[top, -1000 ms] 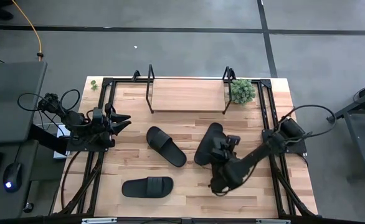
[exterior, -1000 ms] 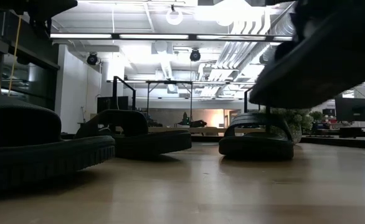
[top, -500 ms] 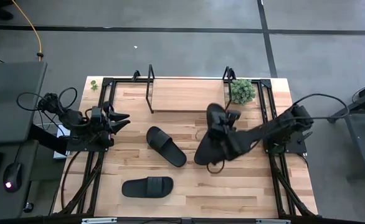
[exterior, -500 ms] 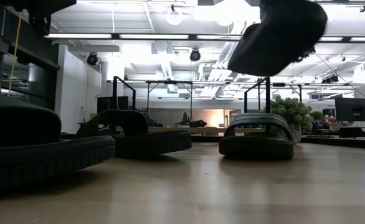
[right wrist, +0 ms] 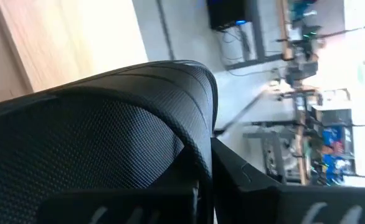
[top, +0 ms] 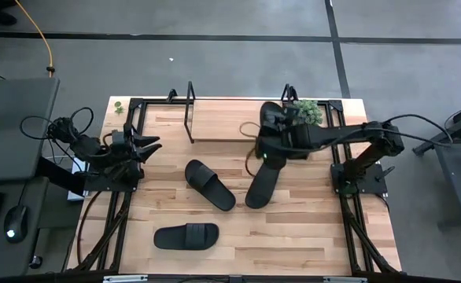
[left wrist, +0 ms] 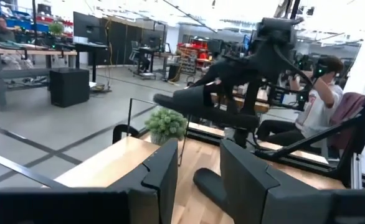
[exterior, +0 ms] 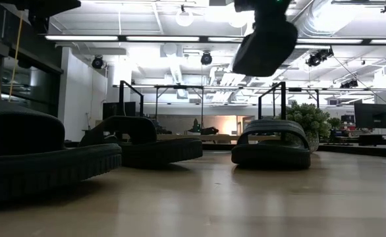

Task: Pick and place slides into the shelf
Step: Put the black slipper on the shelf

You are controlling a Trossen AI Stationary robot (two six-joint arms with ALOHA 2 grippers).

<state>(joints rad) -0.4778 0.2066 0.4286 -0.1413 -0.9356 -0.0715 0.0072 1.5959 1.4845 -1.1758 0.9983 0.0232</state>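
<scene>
Right hand clamped on 1 slide (airborne), long axis toward shelf back.

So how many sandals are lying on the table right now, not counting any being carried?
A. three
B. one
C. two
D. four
A. Three slides lie on the table: one near the front, one in the middle, and one right of it; the right gripper holds a fourth slide up by the shelf.
</scene>
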